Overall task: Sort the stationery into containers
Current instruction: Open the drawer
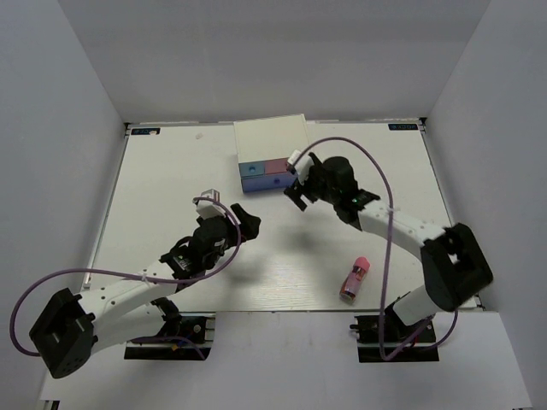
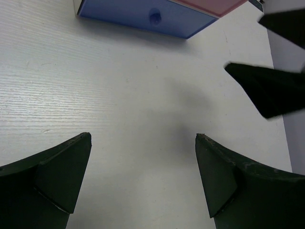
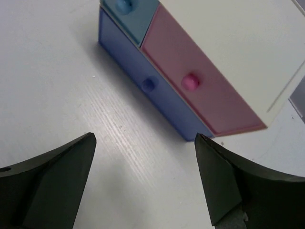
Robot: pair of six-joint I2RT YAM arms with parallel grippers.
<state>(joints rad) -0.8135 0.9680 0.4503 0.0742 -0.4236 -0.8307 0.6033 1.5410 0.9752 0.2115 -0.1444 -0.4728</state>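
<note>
The white drawer chest [image 1: 270, 137] stands at the back middle of the table, its three drawers shut. In the right wrist view I see its light blue front [image 3: 128, 12], pink front [image 3: 205, 95] and wide periwinkle front [image 3: 138, 71]. My right gripper [image 1: 296, 182] [image 3: 145, 138] is open and empty just in front of the chest's right end. My left gripper [image 1: 229, 211] [image 2: 143, 138] is open and empty over bare table, left of and in front of the chest [image 2: 143, 16]. The pink tube [image 1: 355, 278] lies near the front right. The highlighters and the pot are out of view.
White walls enclose the table on three sides. The right gripper's dark fingers [image 2: 267, 90] show at the right edge of the left wrist view. Cables loop from both arms. The table's front edge [image 1: 282, 311] runs just behind the arm bases.
</note>
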